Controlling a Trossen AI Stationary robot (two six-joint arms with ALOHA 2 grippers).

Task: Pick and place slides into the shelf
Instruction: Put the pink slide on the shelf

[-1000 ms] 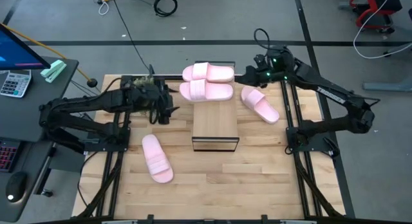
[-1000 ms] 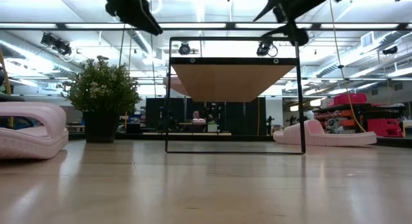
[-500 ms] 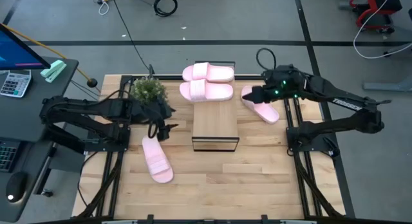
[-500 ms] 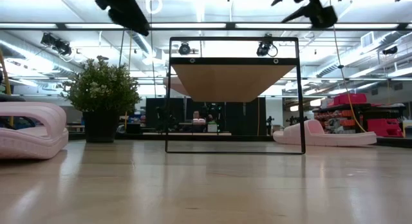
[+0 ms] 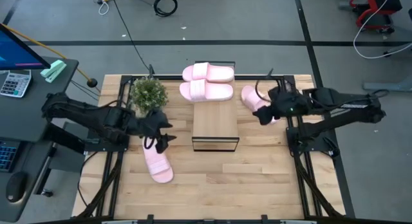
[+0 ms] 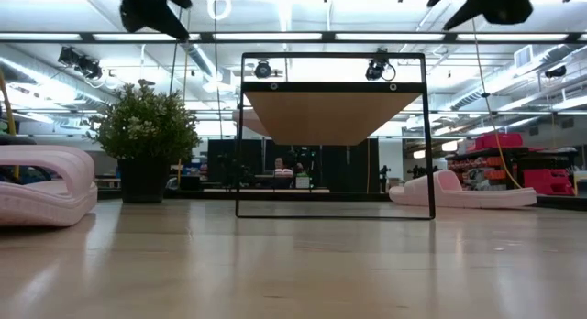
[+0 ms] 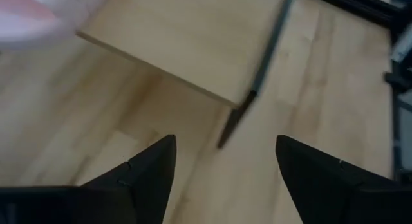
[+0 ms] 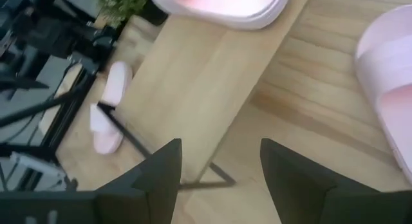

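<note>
High view. The shelf stands mid-table with two slides already on its far end. The left gripper hangs just above the near-side slide, which lies on the table directly beneath and slightly ahead of it, beside a potted plant. The right gripper hovers over the fourth slide, which lies partly under it, between it and the shelf.

Low view. Both arms hang high, clear of the tabletop; the left-hand slide and the far slide rest flat, neither lifted.

Left wrist view. The left fingers are parted with nothing between them; the shelf corner lies ahead.

Right wrist view. The right fingers are likewise spread and empty; a slide lies off to one side of them, the shelf board ahead.

Risk, as a judgement: each slide is soft foam, so an off-centre pinch on the strap could let it swing and knock the pair already shelved; a low approach could strike the shelf frame.
</note>
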